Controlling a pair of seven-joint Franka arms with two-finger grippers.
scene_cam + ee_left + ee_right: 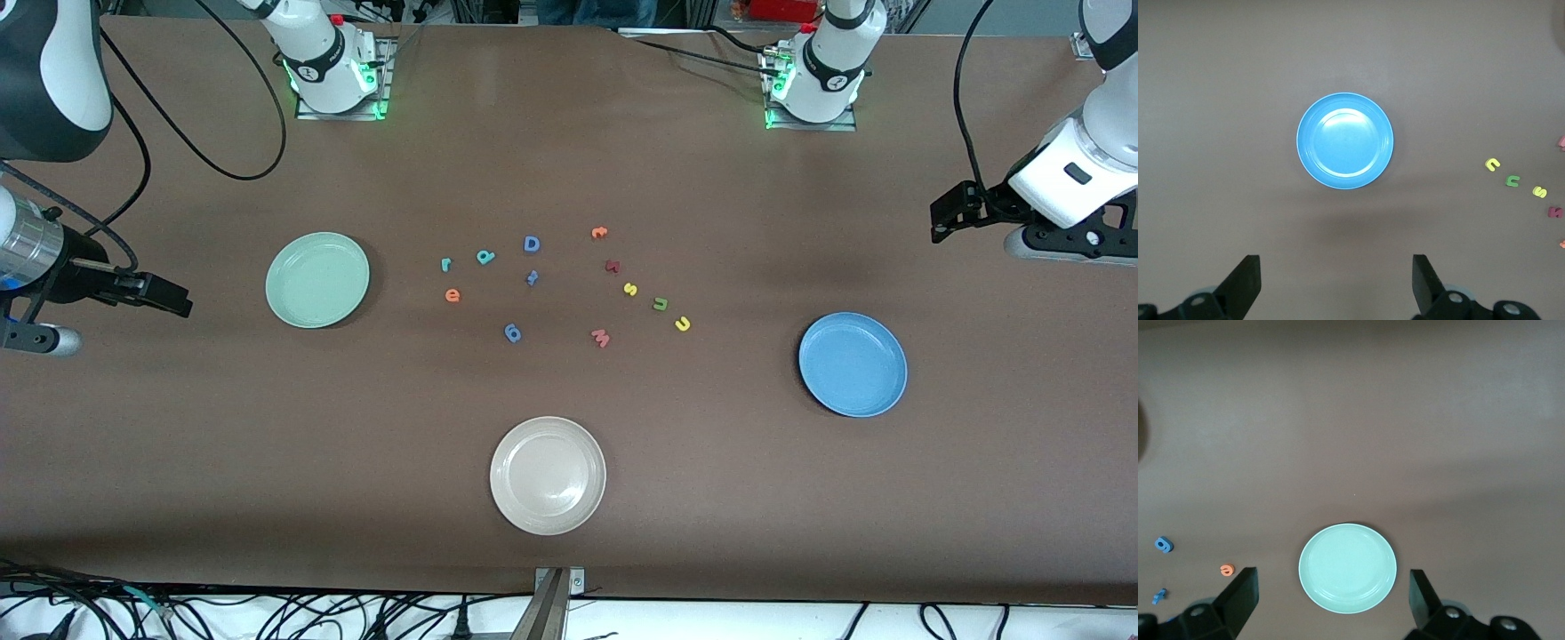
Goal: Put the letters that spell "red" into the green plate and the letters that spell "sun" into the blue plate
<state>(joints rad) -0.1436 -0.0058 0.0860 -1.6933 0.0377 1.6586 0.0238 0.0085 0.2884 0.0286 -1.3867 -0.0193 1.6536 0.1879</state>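
Note:
The green plate (pixel 317 279) (pixel 1347 568) lies toward the right arm's end of the table, the blue plate (pixel 853 364) (pixel 1345 140) toward the left arm's end; both hold nothing. Between them lie the teal r (pixel 445 263), teal d (pixel 485 257) and orange e (pixel 452 295) (pixel 1227 570) beside the green plate. The yellow s (pixel 630 289) (pixel 1539 191), olive n (pixel 661 304) (pixel 1513 181) and yellow u (pixel 683 324) (pixel 1492 164) form a row toward the blue plate. My right gripper (pixel 164 295) (pixel 1332 577) hangs open over the table's right-arm end. My left gripper (pixel 951 213) (pixel 1335 263) hangs open over the left-arm end.
A cream plate (pixel 548 475) sits nearest the front camera, mid-table. Other letters lie among the task ones: a blue D (pixel 532 244), a blue t (pixel 532 277), another blue letter (pixel 513 332), an orange t (pixel 599 233), a dark red letter (pixel 612 266), a pink w (pixel 601 338).

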